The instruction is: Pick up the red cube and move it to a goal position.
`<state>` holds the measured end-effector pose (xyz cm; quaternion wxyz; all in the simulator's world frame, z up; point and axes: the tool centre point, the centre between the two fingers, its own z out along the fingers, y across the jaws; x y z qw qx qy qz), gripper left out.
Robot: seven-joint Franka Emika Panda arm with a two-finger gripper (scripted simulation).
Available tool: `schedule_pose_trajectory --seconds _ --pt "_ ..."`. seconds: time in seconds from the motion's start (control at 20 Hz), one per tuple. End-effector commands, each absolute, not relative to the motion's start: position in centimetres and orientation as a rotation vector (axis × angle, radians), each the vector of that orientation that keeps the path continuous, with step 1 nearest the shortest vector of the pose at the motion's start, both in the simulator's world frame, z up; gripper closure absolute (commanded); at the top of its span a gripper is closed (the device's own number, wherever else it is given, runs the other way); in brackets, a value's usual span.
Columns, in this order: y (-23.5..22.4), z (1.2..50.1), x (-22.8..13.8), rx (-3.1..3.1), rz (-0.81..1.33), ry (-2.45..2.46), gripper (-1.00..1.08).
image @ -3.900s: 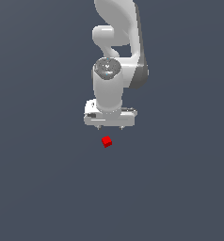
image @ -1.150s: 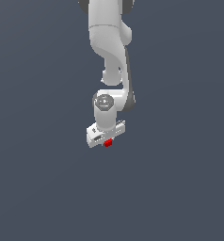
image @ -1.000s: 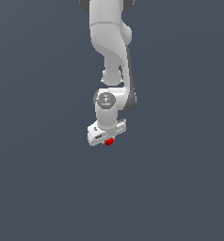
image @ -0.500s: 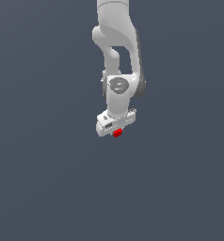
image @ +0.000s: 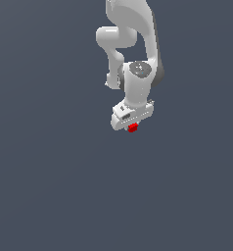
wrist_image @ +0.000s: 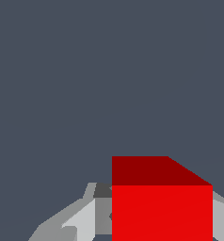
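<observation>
Cube [image: 133,128] sits pinched between the fingers of our gripper [image: 132,125], with nothing visible beneath it; we carry it smoothly, keeping the squeeze firm so it cannot slip.

Simulated test scene, flat featureless slate-grey backdrop, smooth white robot arm [image: 133,54], no furniture or walls

the franka arm [image: 130,39] is plain white with a grey cap at its wrist joint. the gripper [image: 132,122] below that joint is white too, its fingers [wrist_image: 78,221] light grey. the red cube [image: 133,128] is bright red, darker on its shaded face. the backdrop [image: 50,171] is flat slate blue-grey.
</observation>
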<state>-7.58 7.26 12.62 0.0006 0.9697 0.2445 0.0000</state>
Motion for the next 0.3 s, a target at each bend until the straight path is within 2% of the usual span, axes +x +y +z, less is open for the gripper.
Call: schedule_pose_trajectory --seconds 0.0,0.25 --pt "7.96 13.41 -7.96 3.045 0.0 0.766 1.08" --pt "8.56 14.02 -8.14 3.046 0.0 0.766 1.08"
